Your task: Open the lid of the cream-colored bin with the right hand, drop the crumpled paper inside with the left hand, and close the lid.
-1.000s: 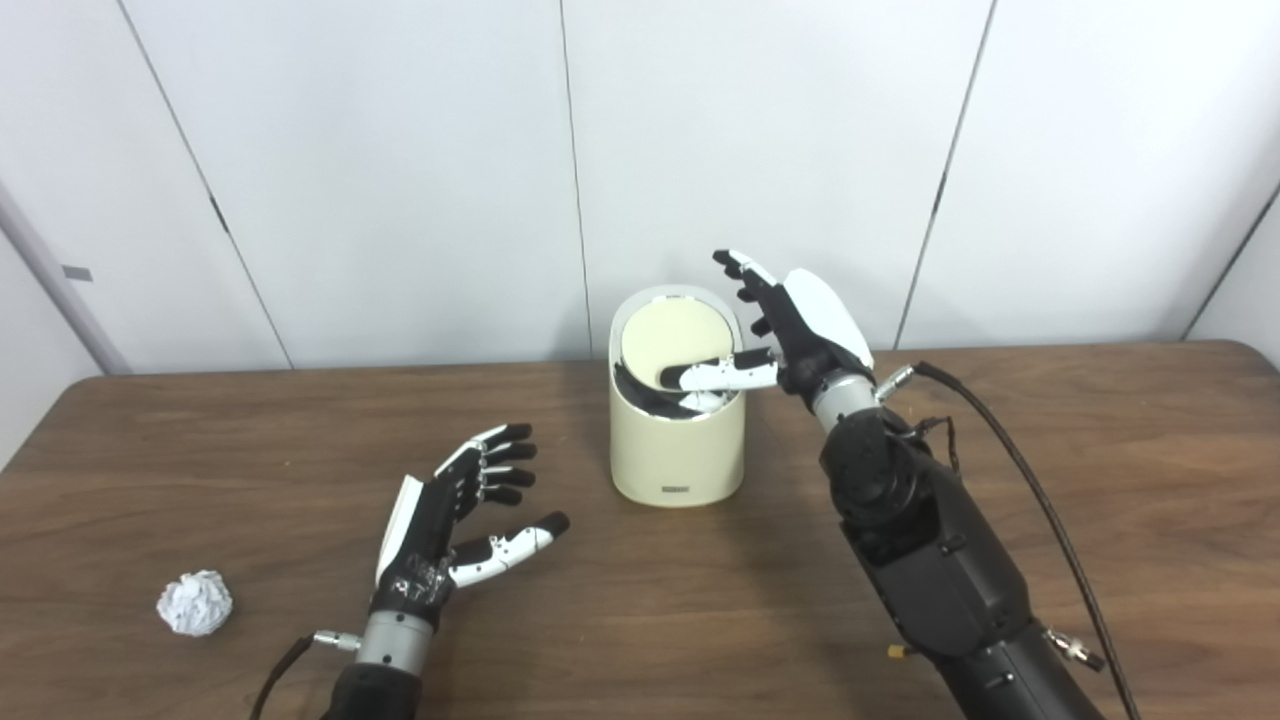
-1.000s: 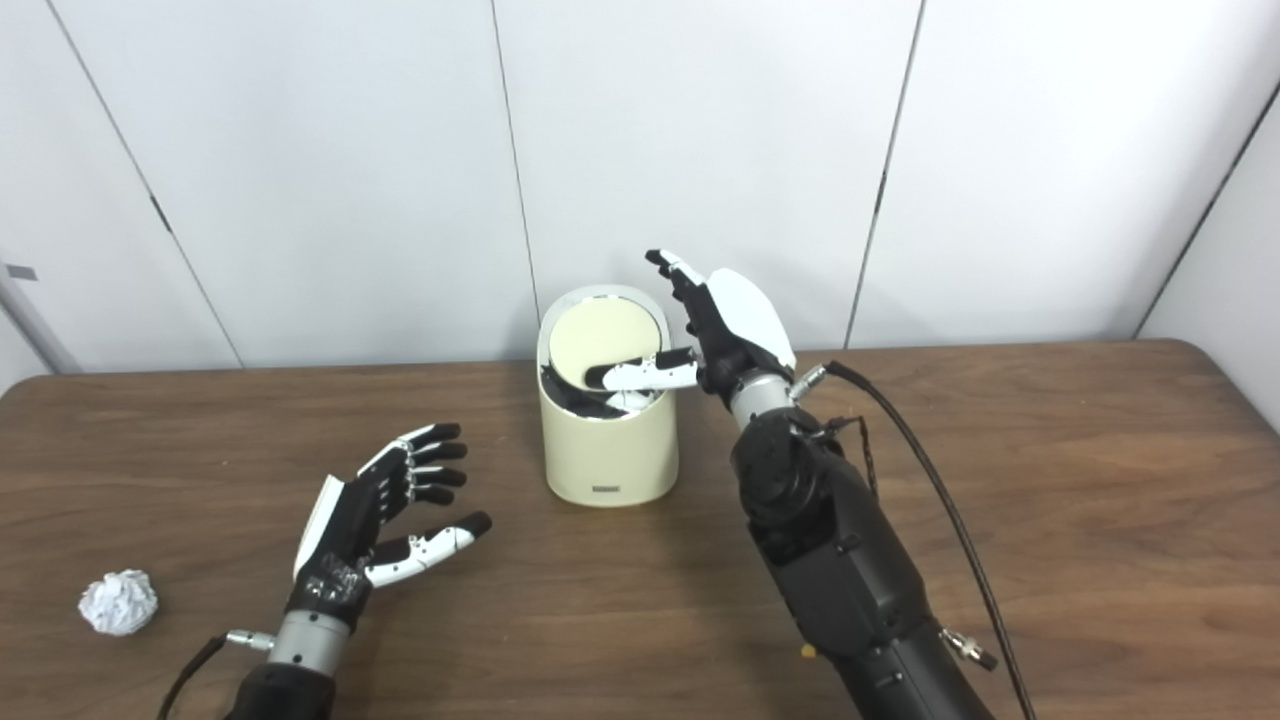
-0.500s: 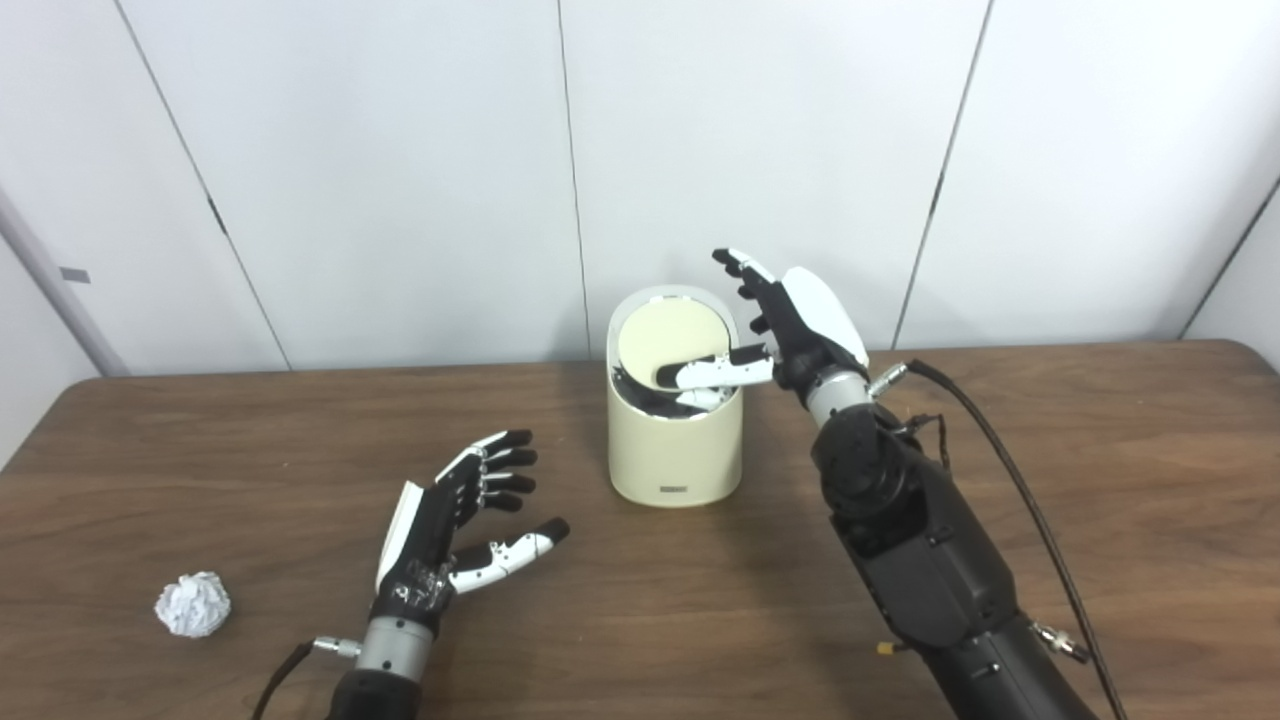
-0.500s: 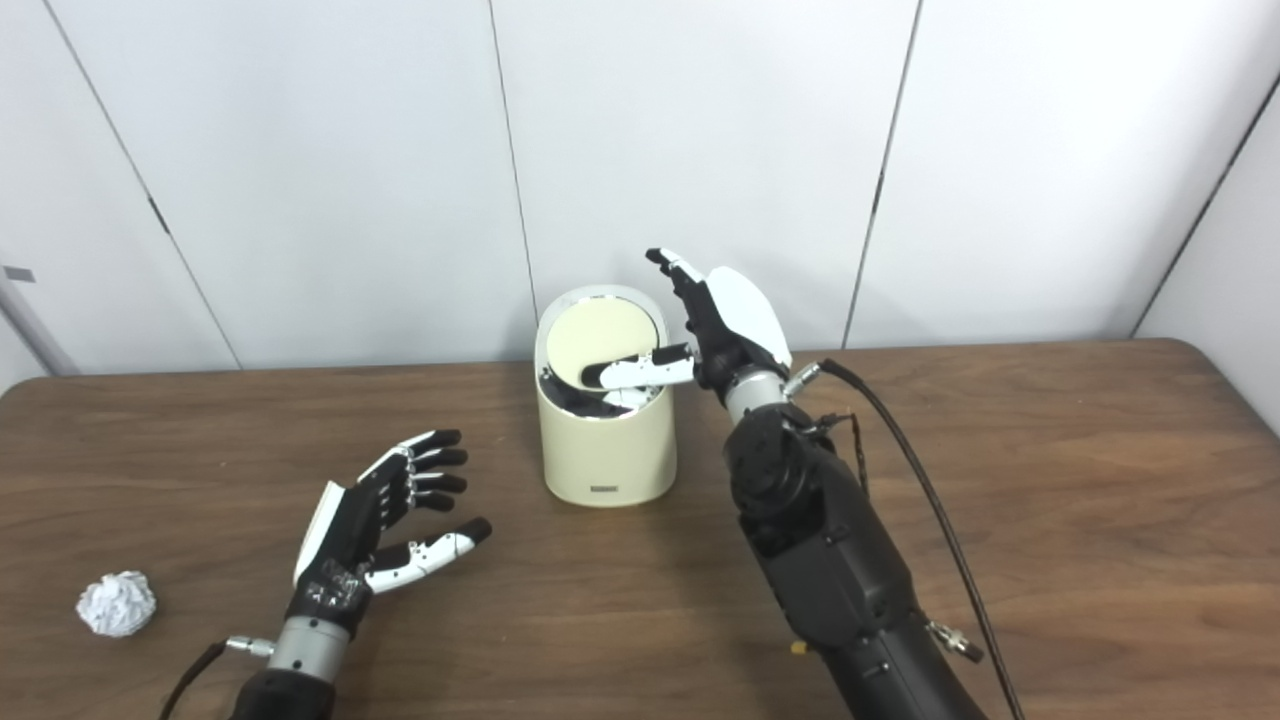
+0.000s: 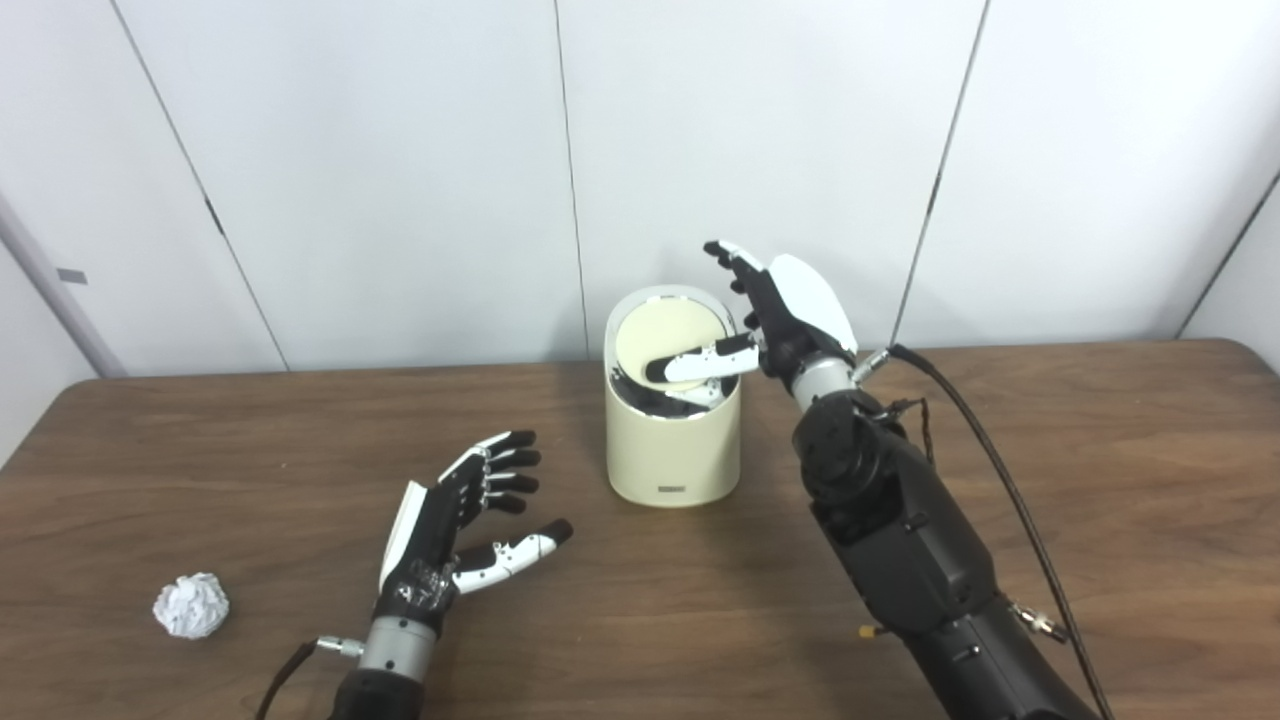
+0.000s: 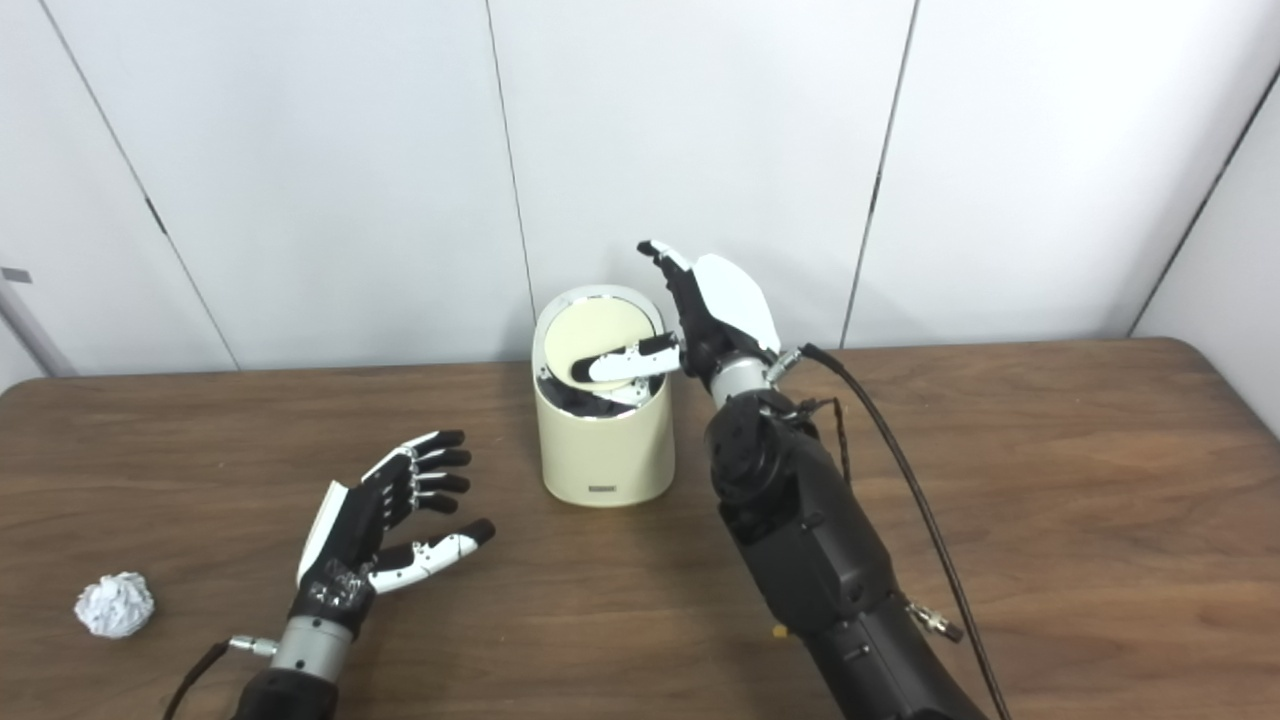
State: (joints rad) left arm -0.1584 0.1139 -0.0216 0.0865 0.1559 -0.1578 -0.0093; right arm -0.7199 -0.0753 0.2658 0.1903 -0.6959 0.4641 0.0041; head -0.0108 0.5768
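Observation:
The cream-colored bin (image 5: pixel 672 450) stands at the middle of the brown table (image 5: pixel 1100 480). Its round lid (image 5: pixel 660 330) is tilted back, and a dark opening shows under its front edge. My right hand (image 5: pixel 785 305) is at the bin's right rim, open with fingers pointing up, and its thumb (image 5: pixel 700 362) lies across the lower part of the lid. My left hand (image 5: pixel 460 515) hovers low over the table, left of and nearer than the bin, open and empty. The crumpled white paper (image 5: pixel 190 605) lies far left near the front edge, well apart from the left hand.
A black cable (image 5: pixel 990 450) runs from the right wrist along the forearm. White wall panels (image 5: pixel 400 150) stand close behind the bin. Bare tabletop lies between the left hand and the paper (image 6: pixel 114 604).
My right hand has shifted a little left, sliding its thumb further across the lid. The left hand and the paper have stayed put.

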